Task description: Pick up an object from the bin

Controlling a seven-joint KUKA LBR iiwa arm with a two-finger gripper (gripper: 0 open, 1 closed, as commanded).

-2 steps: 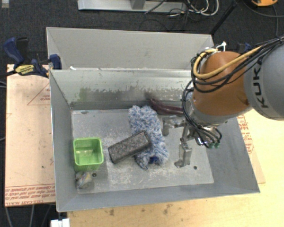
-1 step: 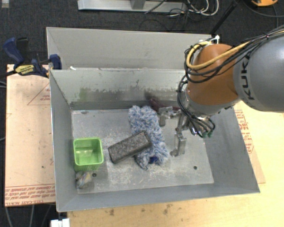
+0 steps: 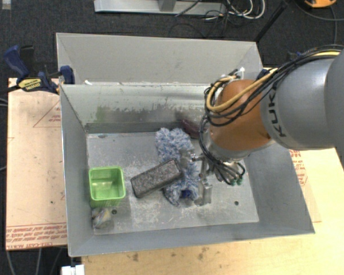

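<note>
My gripper (image 3: 203, 189) reaches down into the middle of the bin, its metal fingers at the right edge of a blue-grey fluffy cloth (image 3: 173, 148). The cloth's lower part bunches up right beside the fingers. A dark grey rectangular block (image 3: 155, 177) lies tilted on the cloth, just left of the gripper. Whether anything sits between the fingers is hidden by the cloth and the wrist.
A small green square cup (image 3: 106, 184) stands at the bin's left, with a small grey lump (image 3: 102, 216) below it near the front left corner. Bare floor lies right of the gripper.
</note>
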